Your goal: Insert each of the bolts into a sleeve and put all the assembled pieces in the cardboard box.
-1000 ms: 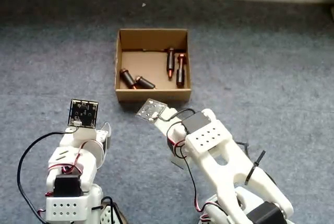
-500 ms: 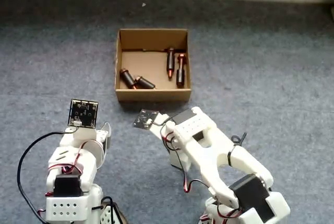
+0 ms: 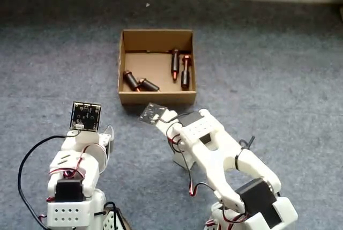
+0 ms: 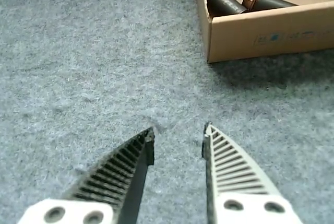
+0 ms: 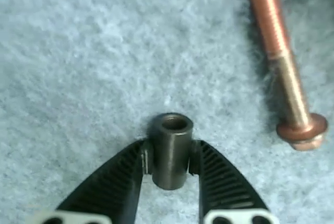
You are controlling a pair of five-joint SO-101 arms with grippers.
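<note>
Four assembled pieces (image 3: pixel 175 65) are contained in the cardboard box (image 3: pixel 156 98). One sleeve (image 5: pixel 171 153) is grasped between the fingers of the right claw (image 5: pixel 169 155), low over the grey bench (image 3: pixel 268 80). One loose bolt (image 5: pixel 284 67) is laid nearby. The left claw (image 4: pixel 177 140) is released, spread above the bench near the box.

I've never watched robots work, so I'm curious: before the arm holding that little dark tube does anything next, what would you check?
1. Sleeve clamped in the right gripper: ok, held on both sides.
2. Sleeve's open end visible and unblocked: ok.
3. Loose bolt lying on the carpet beside the sleeve, apart from it: ok.
4. Left gripper open and empty, free to fetch the bolt: ok.
5. Cardboard box has room: ok, four assembled pieces inside.
6. Grip firm enough for insertion: cannot tell.
</note>
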